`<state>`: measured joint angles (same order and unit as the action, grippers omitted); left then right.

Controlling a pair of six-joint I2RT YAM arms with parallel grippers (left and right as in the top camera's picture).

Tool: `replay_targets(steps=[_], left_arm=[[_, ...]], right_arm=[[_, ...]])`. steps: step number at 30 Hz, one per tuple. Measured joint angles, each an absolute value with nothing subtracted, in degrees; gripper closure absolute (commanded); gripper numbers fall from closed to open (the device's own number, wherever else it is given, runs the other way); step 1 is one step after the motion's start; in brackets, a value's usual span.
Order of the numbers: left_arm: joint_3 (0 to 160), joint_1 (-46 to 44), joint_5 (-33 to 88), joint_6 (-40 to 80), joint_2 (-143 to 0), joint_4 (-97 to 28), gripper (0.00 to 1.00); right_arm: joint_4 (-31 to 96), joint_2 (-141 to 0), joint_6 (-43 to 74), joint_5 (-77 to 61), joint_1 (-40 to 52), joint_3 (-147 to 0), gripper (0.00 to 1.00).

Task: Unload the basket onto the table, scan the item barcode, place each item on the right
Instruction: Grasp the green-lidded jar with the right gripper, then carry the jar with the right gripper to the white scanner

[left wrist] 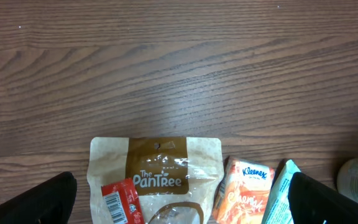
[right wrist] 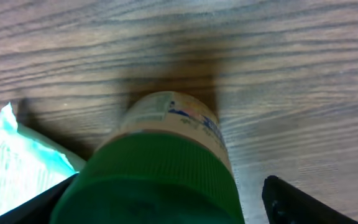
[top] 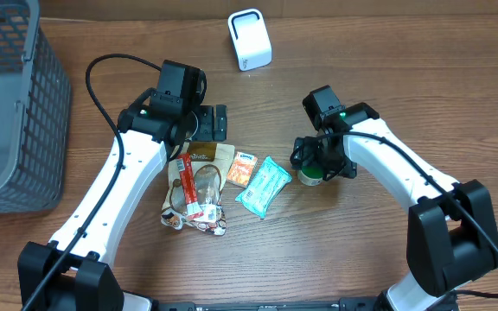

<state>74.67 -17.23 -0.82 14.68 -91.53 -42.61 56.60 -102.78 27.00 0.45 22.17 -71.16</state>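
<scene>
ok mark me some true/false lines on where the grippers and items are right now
1. The right gripper straddles the green-capped bottle. True.
2. The left gripper is clamped on the PanTree pouch. False: it is open above the pouch and holds nothing.
3. The orange Kleenex pack lies between the PanTree pouch and the teal pack. True.
4. The white scanner sits inside the grey basket. False: it stands on the table at the far edge, well apart from the basket.
5. The right gripper has closed on the bottle's cap. False: a gap shows beside the cap, so the jaws are open.
</scene>
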Motion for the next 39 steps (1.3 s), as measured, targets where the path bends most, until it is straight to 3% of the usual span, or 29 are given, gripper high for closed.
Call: replay_targets(steps=[4, 8, 18, 22, 24, 39], left_arm=[[74.67, -17.23, -0.82, 14.68, -91.53, -42.61, 0.00], [74.67, -17.23, -0.82, 14.68, -91.53, -42.61, 0.00], [74.67, -17.23, -0.82, 14.68, -91.53, -42.61, 0.00], [74.67, -17.23, -0.82, 14.68, -91.53, -42.61, 0.00], [74.67, -17.23, -0.82, 14.68, -91.53, -42.61, 0.00], [74.67, -17.23, -0.82, 14.68, -91.53, -42.61, 0.00]], right_arm=[[54.11, -102.78, 26.98, 0.45, 22.17, -69.69, 0.12], [53.19, -102.78, 26.79, 0.99, 22.20, -68.01, 0.24], [53.49, -102.80, 26.94, 4.51, 22.26, -67.90, 0.22], [53.60, -102.80, 26.83, 4.93, 22.28, -67.90, 0.04], [53.58, -102.80, 26.65, 5.04, 22.26, -67.90, 0.00], [52.99, -102.83, 26.89, 5.37, 22.26, -66.78, 0.11]])
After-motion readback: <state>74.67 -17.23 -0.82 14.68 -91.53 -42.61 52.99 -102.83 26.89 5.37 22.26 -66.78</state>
